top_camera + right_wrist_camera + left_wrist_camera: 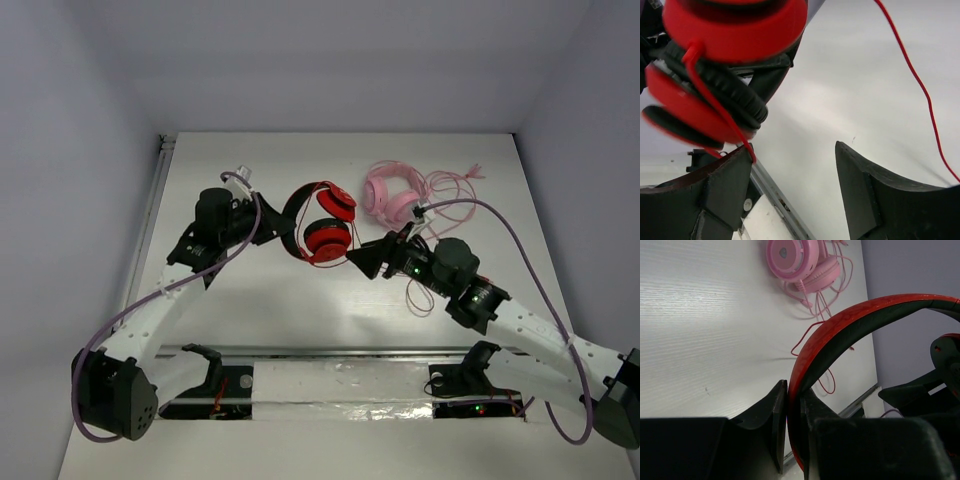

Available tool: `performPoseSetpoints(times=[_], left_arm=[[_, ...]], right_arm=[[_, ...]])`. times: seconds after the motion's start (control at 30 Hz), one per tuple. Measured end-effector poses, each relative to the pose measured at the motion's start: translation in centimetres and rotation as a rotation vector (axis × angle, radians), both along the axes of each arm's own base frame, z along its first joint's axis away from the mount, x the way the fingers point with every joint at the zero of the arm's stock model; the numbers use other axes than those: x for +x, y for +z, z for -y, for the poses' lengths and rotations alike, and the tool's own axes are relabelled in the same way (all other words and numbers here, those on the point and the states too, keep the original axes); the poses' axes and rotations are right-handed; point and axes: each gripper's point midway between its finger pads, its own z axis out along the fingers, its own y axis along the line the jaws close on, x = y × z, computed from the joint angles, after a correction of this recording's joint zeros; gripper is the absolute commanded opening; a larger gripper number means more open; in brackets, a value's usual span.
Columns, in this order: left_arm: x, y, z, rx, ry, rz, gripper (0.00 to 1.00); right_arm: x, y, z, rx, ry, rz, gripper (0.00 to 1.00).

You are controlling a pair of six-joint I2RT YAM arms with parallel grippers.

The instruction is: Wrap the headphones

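The red headphones (322, 222) hang above the table's middle, cups stacked, headband to the left. My left gripper (272, 228) is shut on the headband; in the left wrist view the red-and-black band (840, 325) is clamped between the fingers of that gripper (794, 387). My right gripper (358, 256) is open just right of the lower cup. In the right wrist view the cups (735, 25) fill the upper left and the thin red cable (715, 107) drops from them to the left fingertip (740, 165). That gripper (795, 150) holds nothing. More cable (420, 295) lies by the right arm.
Pink headphones (390, 192) with a tangled pink cable (455, 185) lie on the table behind the right gripper, also in the left wrist view (800, 260). A metal rail (330, 352) runs along the table's near edge. Grey walls close the back and sides.
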Motion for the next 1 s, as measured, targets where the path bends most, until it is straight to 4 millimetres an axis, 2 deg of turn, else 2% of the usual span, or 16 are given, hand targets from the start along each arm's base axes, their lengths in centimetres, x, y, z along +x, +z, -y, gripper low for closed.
performPoseSetpoints(times=[0.1,0.17,0.23,0.3,0.4,0.47,0.5,0.53,0.6,0.63,0.73,0.77,0.87,0.9,0.97,1.0], left_arm=[[0.5,0.2,-0.8,-0.003,0.029,0.005,0.00],[0.7,0.3,-1.3,-0.006,0.045,0.007,0.00],[0.9,0.5,-1.5,-0.008,0.053,0.011,0.00],[1.0,0.8,-1.7,-0.012,0.061,0.015,0.00],[1.1,1.4,-1.8,-0.021,0.067,0.025,0.00],[1.1,1.8,-1.8,-0.025,0.066,0.033,0.00],[1.0,1.9,-1.8,-0.027,0.063,0.036,0.00],[1.0,2.0,-1.8,-0.030,0.059,0.038,0.00],[0.9,2.1,-1.7,-0.032,0.055,0.040,0.00],[0.9,2.1,-1.7,-0.033,0.053,0.040,0.00],[0.9,2.2,-1.8,-0.035,0.052,0.041,0.00],[0.9,2.2,-1.8,-0.034,0.052,0.042,0.00],[0.9,2.3,-1.9,-0.028,0.057,0.049,0.00],[0.9,2.3,-2.0,-0.024,0.061,0.051,0.00],[0.8,2.3,-2.3,-0.015,0.070,0.060,0.00],[0.8,2.4,-2.4,-0.009,0.075,0.064,0.00]], right_arm=[[-0.2,0.2,0.6,0.000,-0.016,0.008,0.71],[-0.3,0.4,1.1,0.000,-0.028,0.015,0.67],[-0.2,0.3,1.4,-0.007,-0.047,0.018,0.38],[0.2,-0.1,1.7,-0.018,-0.074,0.015,0.16],[1.0,-2.1,2.1,-0.055,-0.121,-0.020,0.05],[1.6,-4.0,2.3,-0.092,-0.153,-0.053,0.09],[1.8,-4.9,2.4,-0.110,-0.166,-0.071,0.27],[2.0,-5.5,2.4,-0.121,-0.174,-0.086,0.38],[2.4,-6.4,2.4,-0.147,-0.187,-0.100,0.52],[2.5,-6.7,2.5,-0.152,-0.192,-0.104,0.53],[2.6,-6.9,2.5,-0.160,-0.194,-0.104,0.53],[2.6,-6.8,2.5,-0.159,-0.194,-0.103,0.50],[2.7,-6.6,2.4,-0.159,-0.189,-0.084,0.16],[2.5,-6.5,2.2,-0.157,-0.176,-0.081,0.11],[2.0,-6.1,1.8,-0.150,-0.133,-0.069,0.14],[1.6,-5.7,1.5,-0.141,-0.108,-0.060,0.22]])
